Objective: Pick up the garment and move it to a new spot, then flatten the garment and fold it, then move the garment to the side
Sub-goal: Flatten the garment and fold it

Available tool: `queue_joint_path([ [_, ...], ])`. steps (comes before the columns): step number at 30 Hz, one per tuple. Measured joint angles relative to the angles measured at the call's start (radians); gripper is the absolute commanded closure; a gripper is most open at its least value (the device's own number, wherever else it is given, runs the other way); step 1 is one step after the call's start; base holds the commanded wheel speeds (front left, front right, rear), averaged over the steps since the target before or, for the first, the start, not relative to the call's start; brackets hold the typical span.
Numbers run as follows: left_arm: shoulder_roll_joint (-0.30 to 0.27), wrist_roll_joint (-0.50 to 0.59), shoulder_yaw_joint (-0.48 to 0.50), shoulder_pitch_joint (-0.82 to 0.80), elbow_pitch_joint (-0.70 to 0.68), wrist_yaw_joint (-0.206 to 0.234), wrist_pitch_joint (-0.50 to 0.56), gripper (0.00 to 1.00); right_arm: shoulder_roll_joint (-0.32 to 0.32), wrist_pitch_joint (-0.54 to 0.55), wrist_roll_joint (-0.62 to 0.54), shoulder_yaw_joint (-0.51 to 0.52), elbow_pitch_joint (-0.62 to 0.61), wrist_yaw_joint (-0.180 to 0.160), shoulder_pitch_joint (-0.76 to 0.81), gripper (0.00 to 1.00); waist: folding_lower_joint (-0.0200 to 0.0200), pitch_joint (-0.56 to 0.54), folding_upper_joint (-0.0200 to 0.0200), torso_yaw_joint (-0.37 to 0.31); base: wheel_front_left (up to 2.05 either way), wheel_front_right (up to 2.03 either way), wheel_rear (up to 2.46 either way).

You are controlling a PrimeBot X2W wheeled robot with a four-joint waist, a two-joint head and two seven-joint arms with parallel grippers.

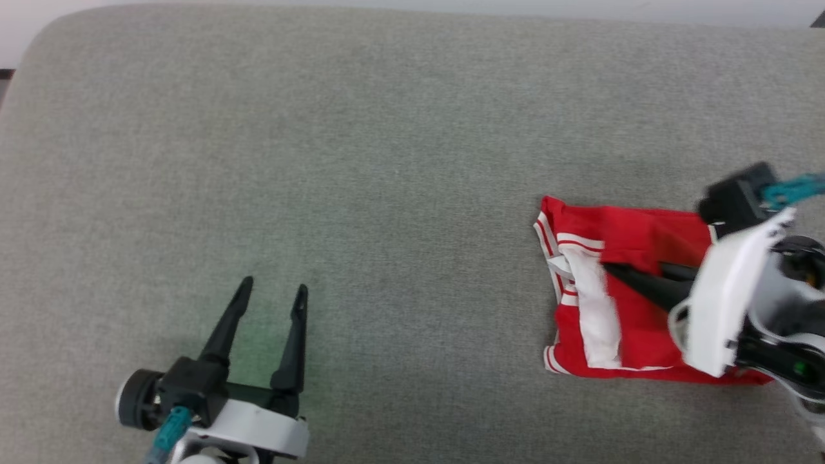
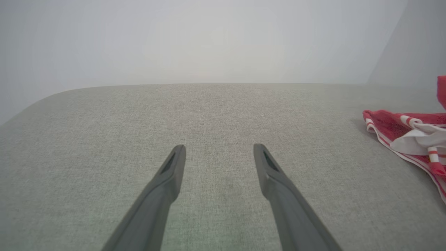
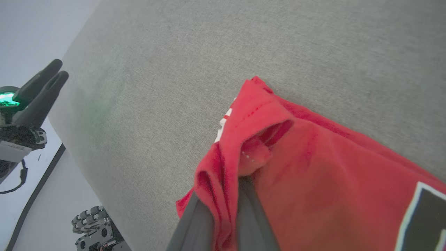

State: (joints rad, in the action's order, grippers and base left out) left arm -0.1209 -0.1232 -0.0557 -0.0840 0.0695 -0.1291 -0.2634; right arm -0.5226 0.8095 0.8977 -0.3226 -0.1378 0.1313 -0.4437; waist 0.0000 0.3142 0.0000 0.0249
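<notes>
Grey surface (image 1: 387,161): right hand (image 3: 223,191) pinching garment (image 3: 313,167).

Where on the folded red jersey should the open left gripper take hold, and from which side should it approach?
Take the striped edge of the garment beside the white sleeve: its stacked layers sit slightly raised and face the left gripper. Come in low from the robot's left; the right gripper is shut on the cloth from the right.
</notes>
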Motion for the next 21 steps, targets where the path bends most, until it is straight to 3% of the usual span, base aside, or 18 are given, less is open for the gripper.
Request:
queue_joint_path([
  [4, 0.016, -0.008, -0.022, -0.017, 0.006, 0.000, 0.000, 0.00, 0.049, -0.019, -0.019, -0.078, 0.087, 0.000, -0.061, 1.00, 0.0000, 0.003, 0.0000, 0.023, 0.00, 0.00, 0.00],
  [14, 0.040, -0.027, -0.028, -0.020, 0.018, 0.000, 0.000, 0.00, 0.053, -0.113, -0.063, -0.201, 0.249, 0.000, -0.131, 1.00, 0.0000, 0.014, 0.0000, 0.083, 0.00, 0.00, 0.00],
  [16, 0.043, -0.028, -0.024, -0.018, 0.023, 0.000, 0.000, 0.00, 0.050, -0.142, -0.065, -0.220, 0.272, 0.000, -0.135, 0.73, 0.0000, 0.010, 0.0000, 0.084, 0.00, 0.00, 0.00],
  [17, 0.044, -0.028, -0.022, -0.016, 0.026, 0.000, 0.000, 0.00, 0.050, -0.155, -0.065, -0.229, 0.282, 0.000, -0.136, 0.51, 0.0000, 0.007, 0.0001, 0.084, 0.00, 0.00, 0.00],
  [18, 0.045, -0.028, -0.019, -0.015, 0.031, 0.000, 0.000, 0.00, 0.052, -0.170, -0.063, -0.237, 0.291, 0.000, -0.136, 0.15, 0.0000, 0.003, 0.0000, 0.082, 0.00, 0.00, 0.00],
  [19, 0.045, -0.030, -0.016, -0.013, 0.034, 0.000, 0.000, 0.00, 0.055, -0.184, -0.059, -0.241, 0.298, 0.000, -0.136, 0.00, 0.0000, -0.002, 0.0001, 0.080, 0.00, 0.00, 0.00],
  [21, 0.043, -0.032, -0.013, -0.012, 0.036, 0.000, 0.000, 0.00, 0.060, -0.207, -0.044, -0.245, 0.312, 0.000, -0.136, 0.00, 0.0000, -0.013, 0.0001, 0.073, 0.00, 0.00, 0.00],
])
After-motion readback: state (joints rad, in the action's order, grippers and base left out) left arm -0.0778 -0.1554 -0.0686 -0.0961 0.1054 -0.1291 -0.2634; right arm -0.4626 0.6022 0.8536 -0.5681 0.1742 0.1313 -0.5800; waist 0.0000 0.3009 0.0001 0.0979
